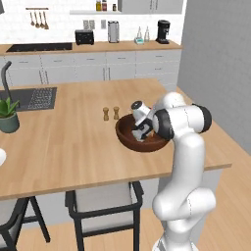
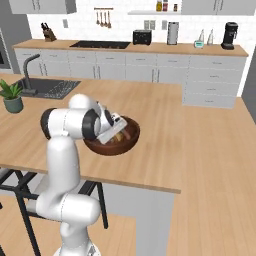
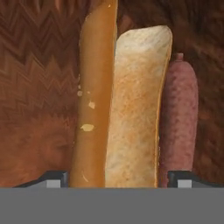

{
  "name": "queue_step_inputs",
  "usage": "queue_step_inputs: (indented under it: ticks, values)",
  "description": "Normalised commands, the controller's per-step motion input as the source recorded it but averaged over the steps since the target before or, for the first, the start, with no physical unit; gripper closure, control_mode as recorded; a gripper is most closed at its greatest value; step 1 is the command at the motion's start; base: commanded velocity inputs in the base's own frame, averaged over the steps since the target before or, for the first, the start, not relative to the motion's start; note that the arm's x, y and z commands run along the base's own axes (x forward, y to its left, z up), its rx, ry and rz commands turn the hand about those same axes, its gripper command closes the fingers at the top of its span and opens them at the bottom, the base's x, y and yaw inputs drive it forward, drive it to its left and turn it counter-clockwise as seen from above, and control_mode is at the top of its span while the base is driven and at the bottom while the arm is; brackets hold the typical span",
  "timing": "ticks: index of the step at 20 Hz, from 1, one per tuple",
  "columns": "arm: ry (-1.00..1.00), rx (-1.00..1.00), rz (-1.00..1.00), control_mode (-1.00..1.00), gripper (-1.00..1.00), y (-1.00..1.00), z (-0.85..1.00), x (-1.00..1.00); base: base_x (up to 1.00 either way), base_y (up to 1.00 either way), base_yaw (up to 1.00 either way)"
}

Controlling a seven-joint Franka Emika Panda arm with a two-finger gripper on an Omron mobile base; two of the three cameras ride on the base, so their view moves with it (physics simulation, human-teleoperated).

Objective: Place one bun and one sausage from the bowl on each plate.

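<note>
Deep inside the brown wooden bowl (image 1: 128, 138), the gripper (image 3: 118, 178) straddles two buns (image 3: 139, 105) beside a sausage (image 3: 179, 118), jaws apart; squeezing onto a single bun likely comes next.

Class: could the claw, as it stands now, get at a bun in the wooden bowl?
Probably yes. The claw hangs inside the wooden bowl, its tips either side of the paler bun with nothing over it. A darker bun and a sausage crowd its flanks.
</note>
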Motion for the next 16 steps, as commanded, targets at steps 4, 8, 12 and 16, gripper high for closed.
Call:
queue_step_inputs:
  ticks: [4,8,12,16]
  values:
    - [0.21,-0.02,0.0,-1.0,1.0,-0.13,-0.41,0.33,0.0,0.0,0.0]
    - [0.24,-0.02,-0.01,-1.0,1.0,-0.15,-0.79,0.05,0.0,0.0,0.0]
    - [0.07,0.01,-0.08,-1.0,1.0,-0.11,-0.43,-0.57,0.0,0.0,0.0]
    - [-0.27,0.23,-0.06,-1.0,1.0,-0.4,0.54,-1.0,0.0,0.0,0.0]
